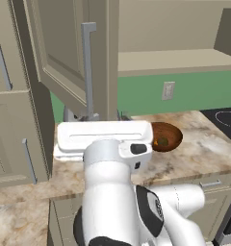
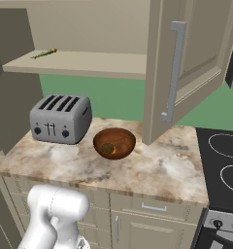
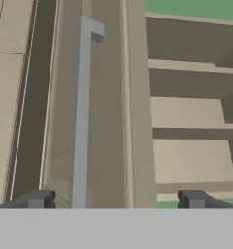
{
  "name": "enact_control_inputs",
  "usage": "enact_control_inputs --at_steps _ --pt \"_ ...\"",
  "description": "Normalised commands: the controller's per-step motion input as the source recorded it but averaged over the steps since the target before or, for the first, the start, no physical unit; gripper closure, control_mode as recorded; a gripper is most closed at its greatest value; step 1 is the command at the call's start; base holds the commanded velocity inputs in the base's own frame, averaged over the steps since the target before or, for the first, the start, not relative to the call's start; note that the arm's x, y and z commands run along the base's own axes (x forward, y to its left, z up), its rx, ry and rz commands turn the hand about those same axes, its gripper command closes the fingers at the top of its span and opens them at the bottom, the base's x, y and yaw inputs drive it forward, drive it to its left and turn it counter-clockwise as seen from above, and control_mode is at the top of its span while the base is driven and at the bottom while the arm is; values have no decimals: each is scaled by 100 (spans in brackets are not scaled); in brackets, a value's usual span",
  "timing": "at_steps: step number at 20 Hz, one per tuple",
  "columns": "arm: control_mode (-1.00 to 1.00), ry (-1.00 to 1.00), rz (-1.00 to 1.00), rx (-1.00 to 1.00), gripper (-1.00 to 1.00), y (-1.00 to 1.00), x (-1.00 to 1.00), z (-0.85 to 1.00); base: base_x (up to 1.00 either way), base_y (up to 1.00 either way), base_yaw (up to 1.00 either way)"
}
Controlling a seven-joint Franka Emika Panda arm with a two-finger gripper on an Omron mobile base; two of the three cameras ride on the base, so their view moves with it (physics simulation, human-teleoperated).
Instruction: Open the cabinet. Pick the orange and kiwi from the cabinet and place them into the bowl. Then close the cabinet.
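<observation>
With both fruits lying in the bowl [image 2: 114, 142], I judge the picking done and the last step in hand: closing the cabinet [image 1: 69, 53]. The orange [image 2: 113, 152] and the kiwi [image 2: 107, 147] sit touching at the bowl's bottom, on the tabletop [image 2: 152, 170] just beside the toaster [image 2: 61, 118].

My claw [image 3: 115, 198] stands spread wide with nothing between its tips. Directly ahead of it in the hand view is the open door's edge, with the silver handle [image 3: 82, 116] ahead and toward the left tip. Cabinet shelves [image 3: 186, 112] lie ahead on the right-tip side. The claw touches neither door nor handle; some gap shows.

The door hangs swung well out from the cabinet face, over the tabletop. Its handle is a long bar, long axis vertical in the left base view and running straight away from the claw in the hand view. The door's outer panel faces the left-tip side.

Next move, as I judge it: bring the claw against the outer panel or around the bar, then push the door back toward the shelves. The second door stands open too.
</observation>
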Motion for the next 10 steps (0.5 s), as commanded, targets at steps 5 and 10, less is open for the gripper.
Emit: enact_control_inputs --at_steps 5,10 --pt "-100 -8 -9 0 -100 50 80 -31 0 0 0" --pt "-100 -3 -11 0 -100 48 88 -34 0 0 0"
